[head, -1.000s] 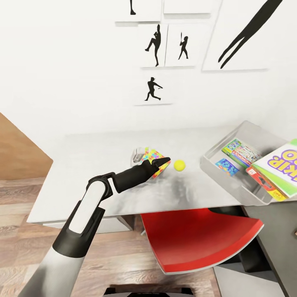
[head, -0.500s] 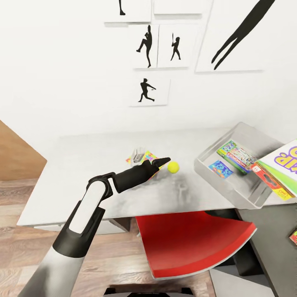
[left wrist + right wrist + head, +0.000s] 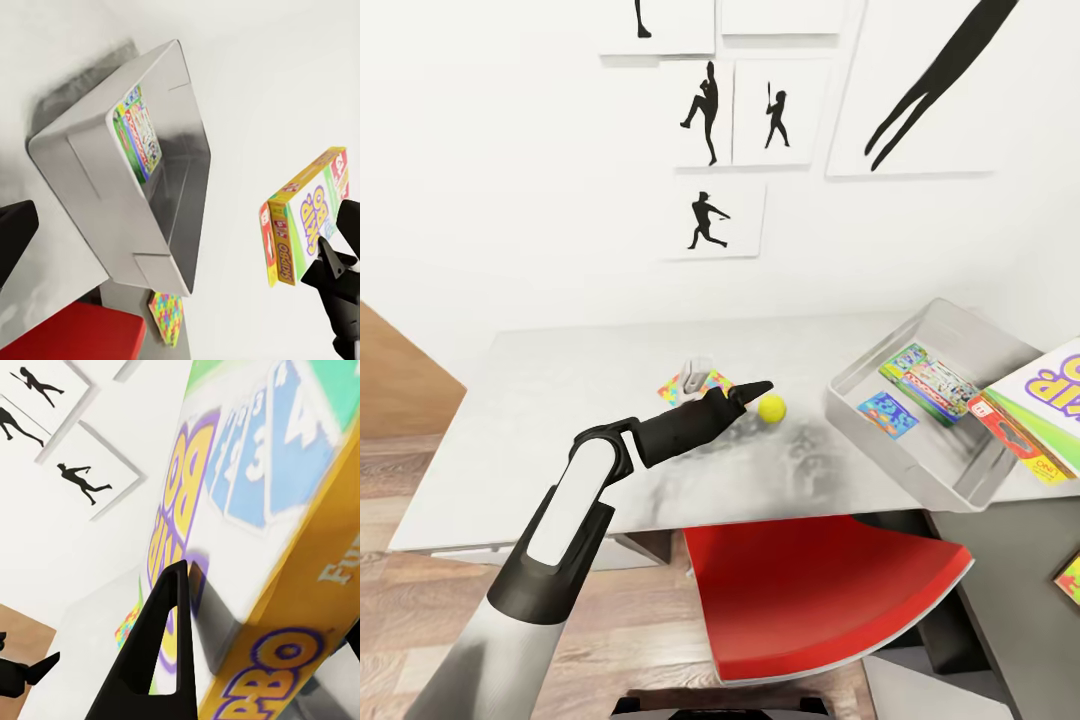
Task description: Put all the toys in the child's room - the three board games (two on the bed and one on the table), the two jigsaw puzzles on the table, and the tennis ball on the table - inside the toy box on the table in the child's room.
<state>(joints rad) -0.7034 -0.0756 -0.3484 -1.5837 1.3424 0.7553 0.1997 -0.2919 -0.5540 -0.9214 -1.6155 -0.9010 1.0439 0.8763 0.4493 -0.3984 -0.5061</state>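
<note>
- White walls with black baseball-player posters (image 3: 707, 220) rose behind the pale marbled desk (image 3: 540, 440), wood planks showing below.
- Our left gripper (image 3: 750, 390) reached out over the middle of the desk, its tip just beside the tennis ball (image 3: 771, 407); we could not tell whether its jaws were parted.
- 1 jigsaw puzzle (image 3: 690, 385) lay flat just behind the left arm, towards the desk's back edge; another (image 3: 1069, 580) showed on the dark section, near the toy box.
- At the desk's right end sat the grey toy box (image 3: 860, 375), with the Monopoly game (image 3: 928, 378) and the small blue game (image 3: 888, 414) inside.
- Our right gripper (image 3: 225, 637) was clamped on the Skip-Bo box (image 3: 1045, 395), held tilted over the toy box's right rim.
- Under the desk's front edge stood a red chair (image 3: 810, 590).
</note>
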